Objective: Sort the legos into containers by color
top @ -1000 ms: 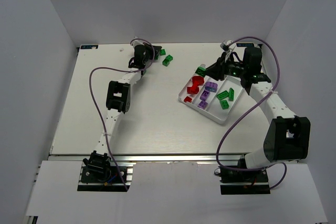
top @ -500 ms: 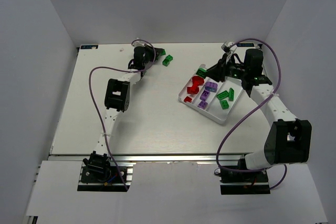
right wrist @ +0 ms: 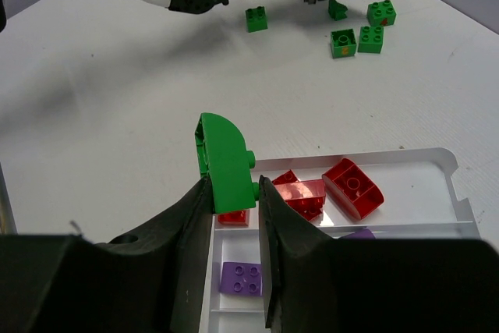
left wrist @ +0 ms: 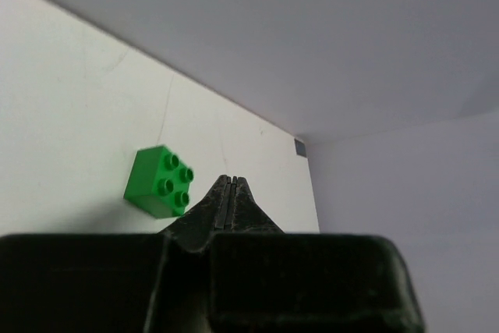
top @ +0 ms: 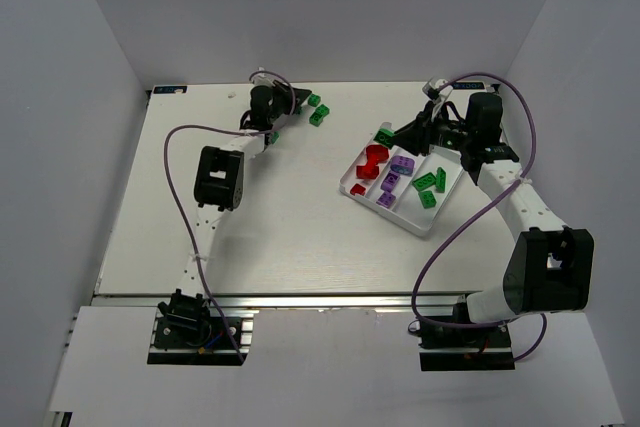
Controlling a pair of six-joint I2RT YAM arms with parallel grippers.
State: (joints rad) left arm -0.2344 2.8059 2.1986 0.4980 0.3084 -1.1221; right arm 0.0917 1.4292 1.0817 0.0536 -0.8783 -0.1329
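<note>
My right gripper [right wrist: 234, 185] is shut on a rounded green lego [right wrist: 224, 157], held in the air above the far-left corner of the white tray [right wrist: 444, 163]. From the top view this lego [top: 384, 135] hangs at the tray's [top: 424, 227] far corner. The tray's three compartments hold red legos [top: 372, 159], purple legos [top: 392, 183] and green legos [top: 430, 185]. My left gripper [left wrist: 228, 181] is shut and empty at the far side of the table, just left of a green lego [left wrist: 160, 181]. Several more loose green legos [top: 316, 109] lie near it.
The left arm [top: 215, 179] stretches from its base across the left of the table to the far edge. The back wall rises close behind the loose green bricks. The right arm's purple cable [top: 440, 247] loops beside the tray.
The left wrist has shifted a little toward the far-left and turned. The right gripper with its green lego has barely moved.
</note>
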